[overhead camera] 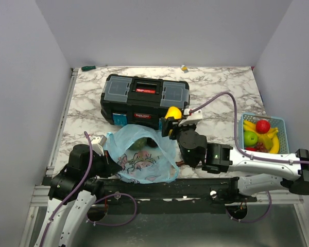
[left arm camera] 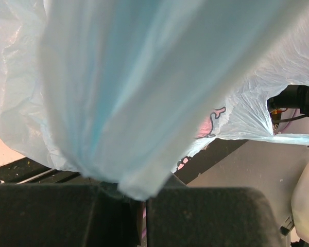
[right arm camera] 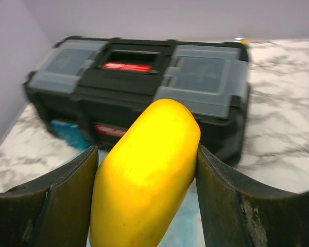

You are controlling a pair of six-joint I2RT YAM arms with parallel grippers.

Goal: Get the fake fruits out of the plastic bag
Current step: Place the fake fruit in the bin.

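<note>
- Partway through, going by the layout; counting a fair pile sitting over in the blue mesh basket [overhead camera: 284,131] at the right side: bananas, a red one, a green one, something grape-ish; guessing those came out of the bag, no way to confirm
- Seeing one yellow fruit [right arm camera: 144,206] out of the plastic bag [overhead camera: 144,164] right now, squeezed between the fingers of the right gripper [right arm camera: 147,152], up off the table and close to the front of the black toolbox [overhead camera: 144,98]; not dropped anywhere yet
- Finding the left gripper [left arm camera: 144,203] clenched tight on a bunched fold of the bag's left edge, propping the mouth up
- Placing the bag itself at the near edge of the marble table [overhead camera: 221,87], between the two arms, just in front of the toolbox
- Spotting something green [overhead camera: 139,143] inside the bag mouth, so reckoning at least one more to pull; maybe a darker bit beside it, too dim to call
- Plenty of bare marble between the toolbox's right end and the basket for carrying the yellow one across; worth minding the purple cable [overhead camera: 232,103] looping over that stretch
- Tighter round the bag: toolbox front right behind the mouth, table's near edge right under it; better lifting straight up than dragging
- Basket tucked near the right wall and fairly full; safer releasing from above
</note>
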